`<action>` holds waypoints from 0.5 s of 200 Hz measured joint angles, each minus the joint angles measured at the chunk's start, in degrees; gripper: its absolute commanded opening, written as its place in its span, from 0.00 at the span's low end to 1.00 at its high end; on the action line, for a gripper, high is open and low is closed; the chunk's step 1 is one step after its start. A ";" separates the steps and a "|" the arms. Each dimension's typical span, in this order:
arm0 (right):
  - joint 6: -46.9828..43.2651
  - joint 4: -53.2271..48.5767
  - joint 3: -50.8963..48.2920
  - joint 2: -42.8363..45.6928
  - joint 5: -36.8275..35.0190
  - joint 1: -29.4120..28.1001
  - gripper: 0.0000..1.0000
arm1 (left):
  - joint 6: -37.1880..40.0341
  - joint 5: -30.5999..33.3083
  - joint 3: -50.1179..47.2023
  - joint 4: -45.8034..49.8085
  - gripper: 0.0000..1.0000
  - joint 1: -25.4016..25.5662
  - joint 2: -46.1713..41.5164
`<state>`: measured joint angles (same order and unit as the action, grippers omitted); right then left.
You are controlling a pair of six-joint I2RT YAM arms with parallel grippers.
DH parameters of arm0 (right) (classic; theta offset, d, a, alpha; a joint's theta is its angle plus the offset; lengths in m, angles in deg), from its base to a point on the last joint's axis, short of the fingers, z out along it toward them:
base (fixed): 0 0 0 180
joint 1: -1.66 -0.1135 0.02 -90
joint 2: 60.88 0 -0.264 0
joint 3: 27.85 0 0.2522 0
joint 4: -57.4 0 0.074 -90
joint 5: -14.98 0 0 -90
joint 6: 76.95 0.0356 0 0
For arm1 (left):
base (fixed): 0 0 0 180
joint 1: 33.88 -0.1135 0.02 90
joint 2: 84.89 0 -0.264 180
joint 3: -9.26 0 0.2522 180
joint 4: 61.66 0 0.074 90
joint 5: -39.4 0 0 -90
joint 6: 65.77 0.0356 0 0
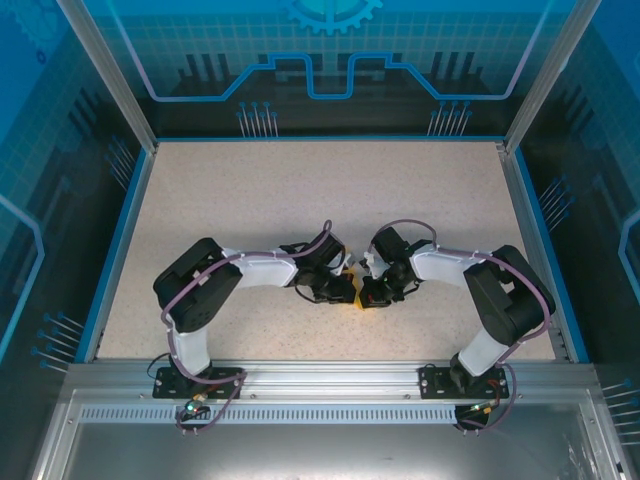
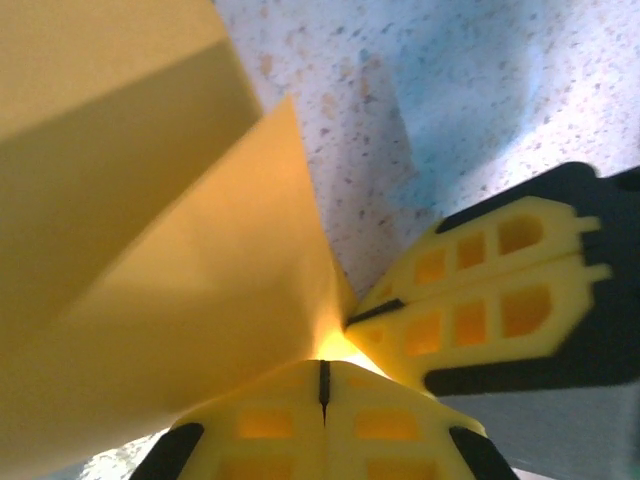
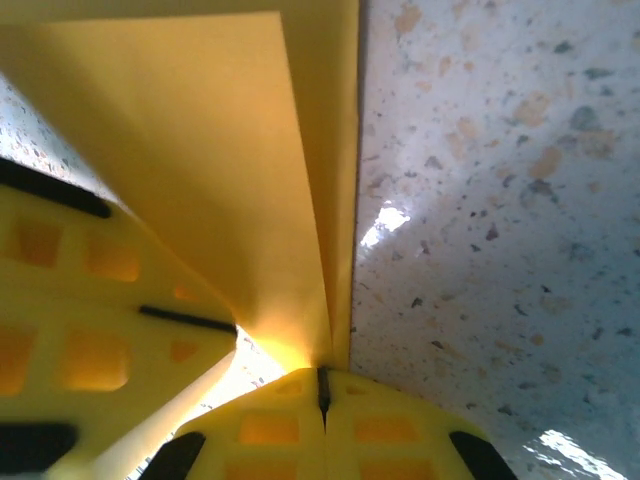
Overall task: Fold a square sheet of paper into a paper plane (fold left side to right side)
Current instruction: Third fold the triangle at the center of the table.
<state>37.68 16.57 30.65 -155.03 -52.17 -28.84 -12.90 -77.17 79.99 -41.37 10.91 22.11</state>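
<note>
The square sheet of paper [image 2: 170,250] is orange-yellow and folded into layered flaps that rise off the speckled table [image 1: 300,190]. My left gripper [image 2: 323,385] is shut on a lower point of the paper. My right gripper [image 3: 322,385] is shut on the paper too, its jaws pinching the fold where two layers [image 3: 200,150] meet. The two grippers nearly touch, tip to tip, at the table's near middle: the left gripper [image 1: 345,296] and the right gripper [image 1: 365,297]. From above they hide most of the paper, so I cannot make out a paper plane shape.
A blue-edged frame [image 1: 118,250] borders the table on the left, right and far sides. The arm bases sit on a metal rail [image 1: 320,385] at the near edge. Bare tabletop lies beyond the grippers toward the back.
</note>
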 measured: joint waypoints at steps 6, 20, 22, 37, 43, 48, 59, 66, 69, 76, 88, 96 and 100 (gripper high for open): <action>0.00 -0.02 0.00 0.00 -0.02 0.00 0.00 | 0.00 0.04 0.00 0.02 0.03 0.00 0.39; 0.00 -0.09 0.02 0.00 -0.20 -0.11 0.00 | 0.07 0.24 0.00 -0.09 0.03 0.00 1.14; 0.00 -0.11 0.02 0.00 -0.28 -0.13 0.00 | 0.09 0.24 0.00 -0.11 0.03 0.00 1.18; -0.02 -0.42 0.28 0.00 -0.63 -0.28 0.00 | 0.33 0.83 0.24 0.20 0.03 0.09 1.18; -0.02 -0.52 0.33 0.00 -0.79 -0.35 0.00 | 0.63 1.09 0.31 0.31 0.03 0.17 1.18; -0.02 -0.55 0.35 0.00 -0.90 -0.39 0.00 | 0.92 1.29 0.37 0.46 0.03 0.22 1.18; -0.02 -0.59 0.39 0.00 -1.09 -0.50 0.00 | 1.25 1.75 0.48 0.70 0.02 0.28 1.18; -0.02 -0.59 0.39 0.00 -1.22 -0.61 0.00 | 1.49 1.97 0.59 0.90 0.02 0.31 1.18; -0.02 -0.59 0.39 0.00 -1.27 -0.61 0.00 | 1.51 2.12 0.63 1.01 0.02 0.33 1.18; -0.02 -0.63 0.44 0.00 -1.27 -0.61 0.00 | 1.68 2.38 0.72 1.20 0.02 0.39 1.16; -0.02 -0.81 0.55 0.00 -1.40 -0.66 0.00 | 2.38 2.99 0.87 1.60 0.02 0.50 1.05; -0.02 -0.83 0.59 0.00 -1.42 -0.70 0.00 | 2.80 3.37 0.98 1.86 0.02 0.61 1.01; -0.02 -0.85 0.61 0.00 -1.44 -0.70 0.00 | 2.86 3.52 1.03 1.99 0.02 0.66 0.98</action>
<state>37.65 15.72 31.26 -155.03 -53.61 -29.54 -10.03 -73.65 81.01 -39.39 11.57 23.09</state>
